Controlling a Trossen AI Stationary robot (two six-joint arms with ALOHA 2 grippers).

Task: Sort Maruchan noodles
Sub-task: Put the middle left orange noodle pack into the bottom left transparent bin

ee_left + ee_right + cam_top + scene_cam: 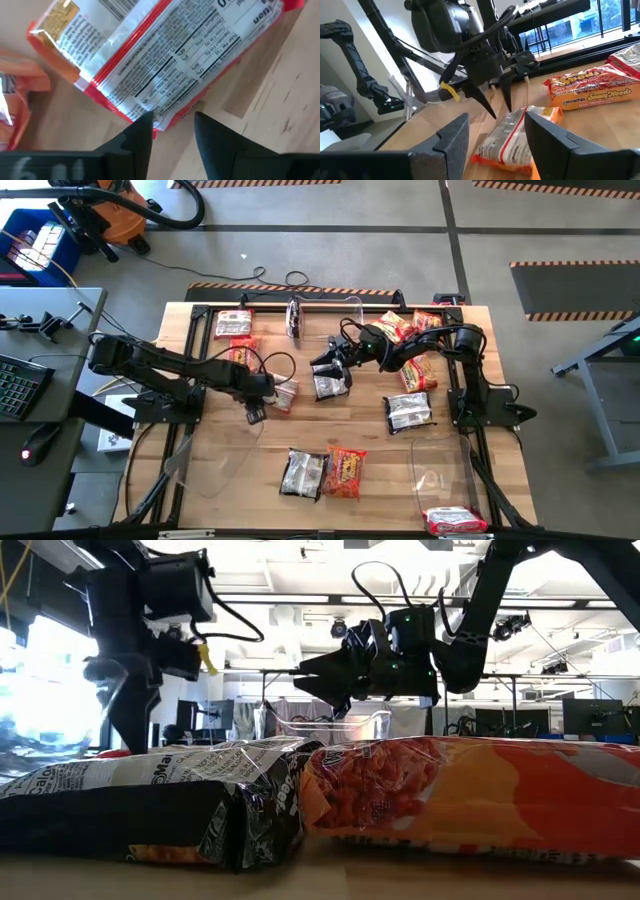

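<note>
Black and orange packets fill the low view; both grippers [172, 125] [497, 132] open, empty.

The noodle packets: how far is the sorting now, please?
Early stage. One red-and-white packet sits by the clear bin at the front right; whether inside it, I cannot tell. In hand: the open left gripper hovers over a red-and-white packet; the open right gripper is beside a dark packet. Most packets remain scattered on the table.

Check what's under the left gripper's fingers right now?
A red-and-white noodle packet lies label-up on the wooden table, its corner edge between the open left fingers. Whatever is beneath the packet is hidden.
</note>
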